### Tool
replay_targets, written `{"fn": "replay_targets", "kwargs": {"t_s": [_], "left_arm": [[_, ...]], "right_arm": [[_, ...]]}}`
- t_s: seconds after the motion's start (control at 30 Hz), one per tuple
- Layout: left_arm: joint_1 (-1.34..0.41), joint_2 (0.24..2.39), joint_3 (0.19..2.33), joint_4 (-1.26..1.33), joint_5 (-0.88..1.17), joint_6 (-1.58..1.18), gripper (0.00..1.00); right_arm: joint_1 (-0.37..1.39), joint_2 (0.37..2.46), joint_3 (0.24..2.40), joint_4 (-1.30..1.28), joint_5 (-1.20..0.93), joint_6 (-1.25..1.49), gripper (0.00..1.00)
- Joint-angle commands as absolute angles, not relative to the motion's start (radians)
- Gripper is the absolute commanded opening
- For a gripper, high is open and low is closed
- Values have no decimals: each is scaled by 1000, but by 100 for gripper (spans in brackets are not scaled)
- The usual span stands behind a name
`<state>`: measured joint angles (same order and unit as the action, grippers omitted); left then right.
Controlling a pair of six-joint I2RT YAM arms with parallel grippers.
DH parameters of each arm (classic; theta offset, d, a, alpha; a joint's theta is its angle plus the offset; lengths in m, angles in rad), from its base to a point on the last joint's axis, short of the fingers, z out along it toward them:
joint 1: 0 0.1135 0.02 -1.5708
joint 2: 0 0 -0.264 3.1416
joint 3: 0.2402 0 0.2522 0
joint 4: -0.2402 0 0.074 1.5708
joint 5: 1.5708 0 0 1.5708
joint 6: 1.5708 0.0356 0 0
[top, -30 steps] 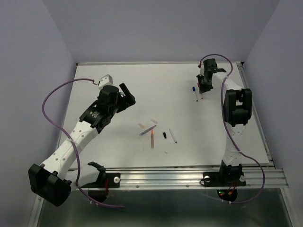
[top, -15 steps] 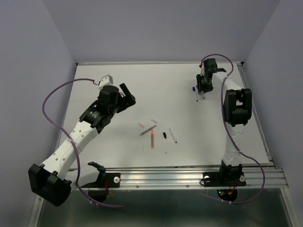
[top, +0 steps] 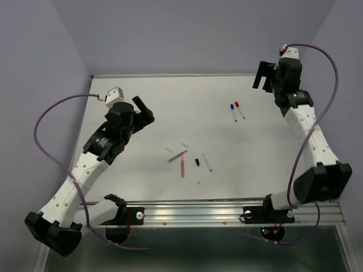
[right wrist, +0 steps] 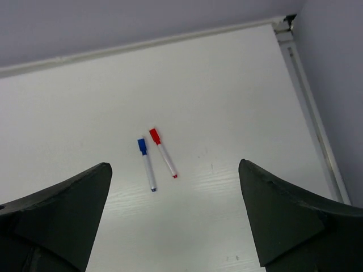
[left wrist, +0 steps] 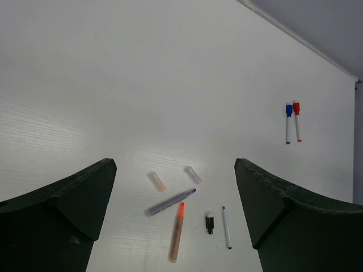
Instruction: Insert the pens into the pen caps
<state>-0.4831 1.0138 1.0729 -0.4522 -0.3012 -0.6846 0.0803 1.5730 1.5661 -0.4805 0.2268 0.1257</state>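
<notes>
Two white pens lie side by side at the back right, one with a blue cap (top: 233, 111) (right wrist: 146, 164) and one with a red cap (top: 240, 109) (right wrist: 163, 153). My right gripper (top: 264, 79) (right wrist: 175, 165) hangs open above and behind them, holding nothing. At mid-table lie a grey pen (left wrist: 170, 202), an orange pen (left wrist: 177, 232), an uncapped white pen (left wrist: 226, 227), a black cap (left wrist: 209, 222) and two pale caps (left wrist: 157, 181) (left wrist: 193, 174). My left gripper (top: 143, 110) (left wrist: 174, 164) is open and raised to the left of that group.
A metal rail (top: 227, 212) runs along the near edge of the white table (top: 142, 187). Purple walls close in the back and both sides. A purple cable (top: 51, 113) loops out from the left arm.
The right gripper opened, left the red-capped pen beside the blue-capped one, and rose back toward the far right corner. The left arm shifted slightly left.
</notes>
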Motion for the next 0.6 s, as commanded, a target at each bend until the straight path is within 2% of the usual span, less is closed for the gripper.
{"fn": "replay_targets", "kwargs": {"t_s": [0.0, 0.13, 0.33, 0.57], "left_arm": [[-488, 925, 1111, -442, -410, -693, 99], [-488, 839, 1063, -359, -353, -660, 99], [-488, 833, 1051, -353, -247, -595, 99], [-488, 893, 999, -362, -154, -603, 99]], "right_arm": [[84, 1377, 1354, -256, 217, 149, 100], [84, 1235, 1162, -80, 54, 167, 100], [84, 1186, 1055, 54, -279, 246, 100], [84, 1170, 986, 55, -179, 428, 100]]}}
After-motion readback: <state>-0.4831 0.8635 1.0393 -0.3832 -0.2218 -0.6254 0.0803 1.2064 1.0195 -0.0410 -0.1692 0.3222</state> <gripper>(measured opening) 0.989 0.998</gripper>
